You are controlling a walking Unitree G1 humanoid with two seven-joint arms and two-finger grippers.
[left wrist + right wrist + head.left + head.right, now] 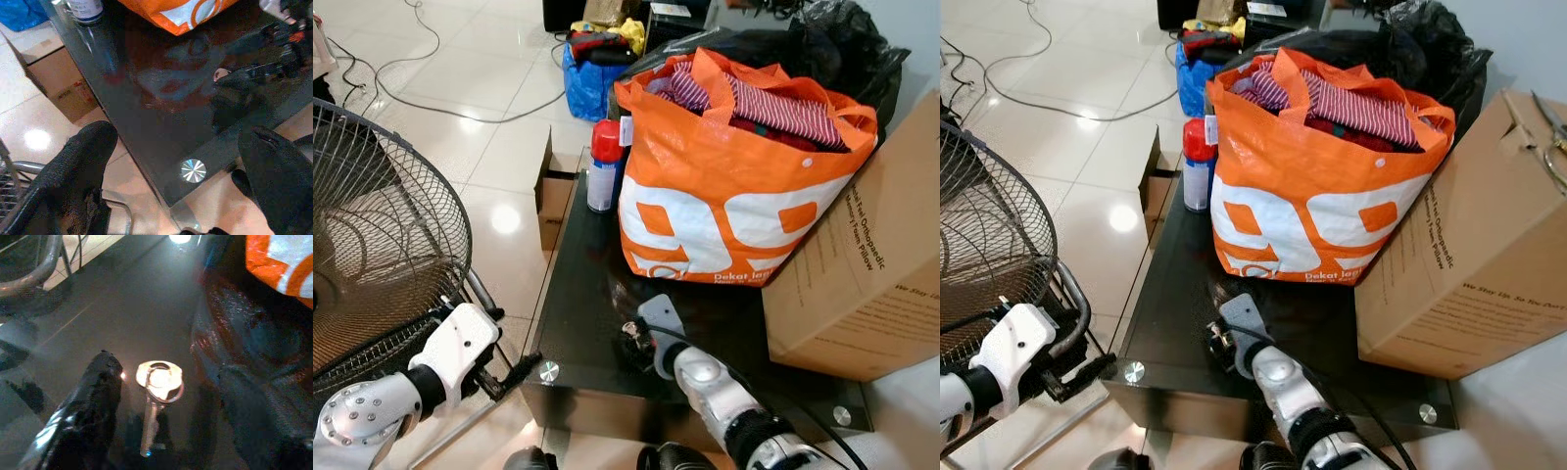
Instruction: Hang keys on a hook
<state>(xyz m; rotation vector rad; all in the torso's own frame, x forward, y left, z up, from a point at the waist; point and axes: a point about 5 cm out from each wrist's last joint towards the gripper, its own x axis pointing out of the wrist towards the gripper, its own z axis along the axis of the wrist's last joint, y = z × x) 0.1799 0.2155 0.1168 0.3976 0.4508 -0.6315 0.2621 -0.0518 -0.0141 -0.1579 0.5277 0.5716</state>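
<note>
Glossy pale tile floor (499, 88) with ceiling-light glare, upper left; cables (401, 88) trail across it. Black glass table (597, 323) at centre. Wire fan (372, 245) at left. Cardboard box (871, 284) at right.

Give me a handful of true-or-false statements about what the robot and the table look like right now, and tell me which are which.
1. The key lies flat on the dark glass table. True.
2. The right gripper has lifted the key off the table. False: its fingers stand open on either side of the key, which lies on the glass.
3. The orange bag holds striped clothes. True.
4. The spray can has a blue cap. False: the cap is red.
5. The left gripper is closed on the bag's handle. False: it is open, off the table's near corner beside the fan.
</note>
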